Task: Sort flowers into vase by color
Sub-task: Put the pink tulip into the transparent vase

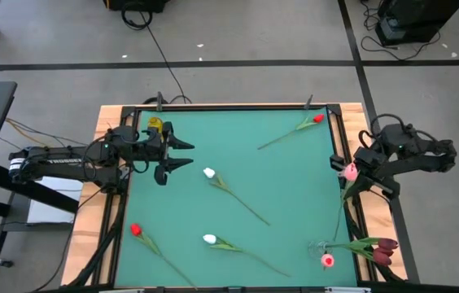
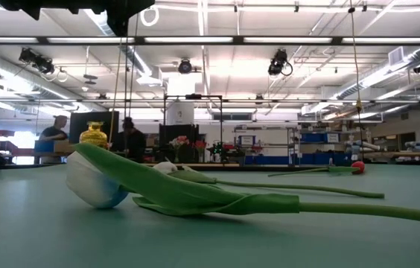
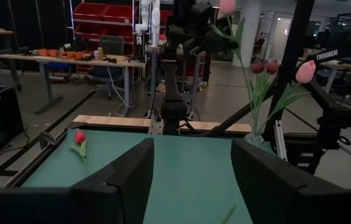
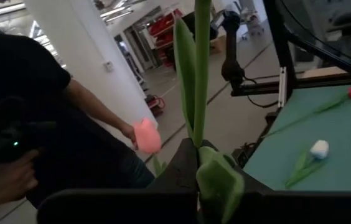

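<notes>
Loose tulips lie flat on the green mat (image 1: 286, 179): a red one (image 1: 317, 119) at the far right, a white one (image 1: 209, 172) in the middle, another white one (image 1: 209, 238) and a red one (image 1: 135, 230) near the front. A clear vase (image 3: 254, 140) at the near right corner holds a pink tulip (image 3: 306, 71) and maroon tulips (image 3: 264, 65). My right gripper (image 1: 351, 169) hovers at the right edge, shut on a pink tulip (image 1: 349, 172). My left gripper (image 1: 190, 154) hangs open over the mat's left part with nothing between its fingers. My right gripper pinches the pink tulip's green stem (image 4: 199, 140) between its two fingers (image 4: 182, 165). The fingers come level and lie across the stem. The tulip stands steeply with its head (image 3: 227, 5) up. Its lower stem (image 1: 344, 194) slants toward the near edge, clear of the mat.
A small yellow vessel (image 1: 155, 124) stands at the far left by my left arm. A black frame (image 1: 339, 130) and a wooden border edge the mat. A person (image 4: 32, 93) stands beyond the table's near right side. Open mat lies between the loose tulips.
</notes>
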Available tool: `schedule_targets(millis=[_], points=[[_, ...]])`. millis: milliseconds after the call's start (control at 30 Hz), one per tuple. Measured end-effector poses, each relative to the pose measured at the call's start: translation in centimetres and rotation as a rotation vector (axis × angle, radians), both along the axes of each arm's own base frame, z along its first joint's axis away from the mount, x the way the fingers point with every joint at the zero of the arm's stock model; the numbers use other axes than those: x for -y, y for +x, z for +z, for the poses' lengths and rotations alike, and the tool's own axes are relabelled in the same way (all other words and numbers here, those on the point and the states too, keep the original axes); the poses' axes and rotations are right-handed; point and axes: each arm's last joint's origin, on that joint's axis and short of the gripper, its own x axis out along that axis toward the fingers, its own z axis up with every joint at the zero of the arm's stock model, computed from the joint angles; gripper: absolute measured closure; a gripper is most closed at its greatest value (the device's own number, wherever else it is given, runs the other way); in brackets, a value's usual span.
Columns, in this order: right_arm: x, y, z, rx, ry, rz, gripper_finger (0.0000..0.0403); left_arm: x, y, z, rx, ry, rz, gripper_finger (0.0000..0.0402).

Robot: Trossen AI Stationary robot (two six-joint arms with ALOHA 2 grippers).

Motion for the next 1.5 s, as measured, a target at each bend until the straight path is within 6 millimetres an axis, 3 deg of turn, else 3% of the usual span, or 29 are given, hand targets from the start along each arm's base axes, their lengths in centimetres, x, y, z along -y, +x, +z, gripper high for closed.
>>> schedule_targets(millis=[300, 867, 1500], points=[[-0.1, 0.8, -1.3, 0.016, -0.01, 0.031, 0.04, 0.0, 0.0, 0.0, 0.0, 0.0, 0.0, 0.0182], [-0.3, 1.3, -1.4, 0.028, -0.033, 0.05, 0.04, 0.0, 0.0, 0.0, 0.0, 0.0, 0.0, 0.0182], [-1.8, 2.4, -1.6, 0.045, -0.094, 0.108, 0.04, 0.0, 0.0, 0.0, 0.0, 0.0, 0.0, 0.0182]])
